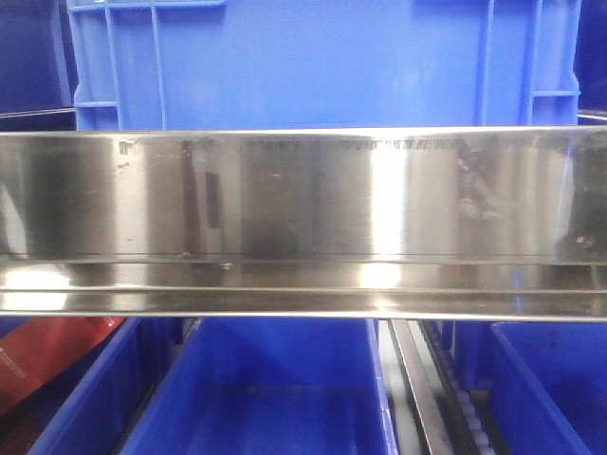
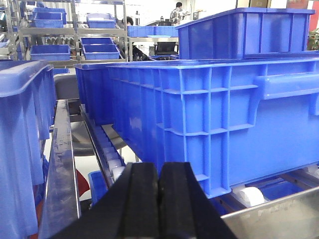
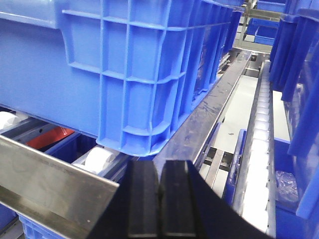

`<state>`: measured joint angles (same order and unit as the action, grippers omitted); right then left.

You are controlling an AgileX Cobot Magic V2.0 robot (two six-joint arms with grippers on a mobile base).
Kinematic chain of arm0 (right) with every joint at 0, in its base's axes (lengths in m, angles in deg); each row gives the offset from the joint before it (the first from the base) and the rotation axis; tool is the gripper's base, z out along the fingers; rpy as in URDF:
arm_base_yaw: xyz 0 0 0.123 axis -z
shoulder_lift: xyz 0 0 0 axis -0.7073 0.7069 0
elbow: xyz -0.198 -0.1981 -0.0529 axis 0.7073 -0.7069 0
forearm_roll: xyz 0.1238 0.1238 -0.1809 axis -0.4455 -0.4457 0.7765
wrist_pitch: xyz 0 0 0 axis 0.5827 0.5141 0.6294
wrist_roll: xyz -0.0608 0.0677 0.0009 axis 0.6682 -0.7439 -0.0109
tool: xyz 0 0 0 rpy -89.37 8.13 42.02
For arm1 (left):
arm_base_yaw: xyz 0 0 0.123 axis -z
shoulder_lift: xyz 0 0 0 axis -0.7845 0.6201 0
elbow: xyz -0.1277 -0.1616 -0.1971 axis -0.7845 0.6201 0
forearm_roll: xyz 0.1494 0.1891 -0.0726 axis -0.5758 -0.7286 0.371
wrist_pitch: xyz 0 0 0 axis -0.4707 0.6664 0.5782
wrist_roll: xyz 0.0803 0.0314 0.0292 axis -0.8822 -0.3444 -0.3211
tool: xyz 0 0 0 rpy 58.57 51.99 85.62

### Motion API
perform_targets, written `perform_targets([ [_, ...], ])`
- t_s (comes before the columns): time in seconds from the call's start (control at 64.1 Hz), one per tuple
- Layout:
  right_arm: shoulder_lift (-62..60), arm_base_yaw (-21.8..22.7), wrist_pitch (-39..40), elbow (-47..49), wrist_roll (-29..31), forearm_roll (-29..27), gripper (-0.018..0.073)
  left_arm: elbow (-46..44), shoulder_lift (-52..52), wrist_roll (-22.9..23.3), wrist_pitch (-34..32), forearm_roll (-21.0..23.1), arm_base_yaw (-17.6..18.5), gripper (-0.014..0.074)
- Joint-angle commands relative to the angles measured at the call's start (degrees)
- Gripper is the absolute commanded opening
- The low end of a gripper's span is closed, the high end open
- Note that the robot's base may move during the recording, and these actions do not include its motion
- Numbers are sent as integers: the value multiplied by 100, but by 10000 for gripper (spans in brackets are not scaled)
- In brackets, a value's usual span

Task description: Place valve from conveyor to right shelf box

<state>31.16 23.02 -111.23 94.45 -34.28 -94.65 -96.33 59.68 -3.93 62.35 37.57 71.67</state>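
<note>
No valve and no conveyor show in any view. My left gripper (image 2: 159, 172) is shut with its black pads pressed together and nothing between them; it sits low in front of a large blue shelf box (image 2: 219, 114). My right gripper (image 3: 158, 169) is also shut and empty, just below the corner of a blue shelf box (image 3: 144, 64) resting on white rollers (image 3: 99, 159). The front view is filled by a shiny steel shelf rail (image 1: 303, 218) with a blue box (image 1: 322, 62) above it and blue bins (image 1: 256, 398) below.
Steel shelf rails (image 2: 62, 169) and roller tracks (image 3: 261, 149) run between blue boxes. A second blue box (image 2: 25, 139) stands at the left of the left wrist view. More racks with blue bins (image 2: 50, 50) stand behind. A red object (image 1: 47, 355) lies low at the left.
</note>
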Motion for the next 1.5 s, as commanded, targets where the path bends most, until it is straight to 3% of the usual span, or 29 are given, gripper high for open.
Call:
perform_targets([
  [0.0,-34,31,173,-15,8,44,-162,12,-30,35,-119,25,-90,-111],
  [0.203,-34,31,173,-15,8,44,-162,227,-196,35,-127,25,-1002,-111],
  [0.359,-34,31,173,-15,8,44,-162,912,-642,35,-496,25,-1828,-111],
  [0.499,-34,31,173,-15,8,44,-162,1578,-816,35,-953,25,-2159,-111],
  [0.593,-34,31,173,-15,8,44,-162,1804,-816,35,-1401,25,-2236,-111],
  [0.624,-34,31,173,-15,8,44,-162,1804,-816,35,-1010,25,-2236,-111],
  [0.702,-34,31,173,-15,8,44,-162,1804,-816,35,-938,25,-2226,-111],
  [1.481,-34,31,173,-15,8,44,-162,1804,-816,35,-1146,25,-2226,-111],
])
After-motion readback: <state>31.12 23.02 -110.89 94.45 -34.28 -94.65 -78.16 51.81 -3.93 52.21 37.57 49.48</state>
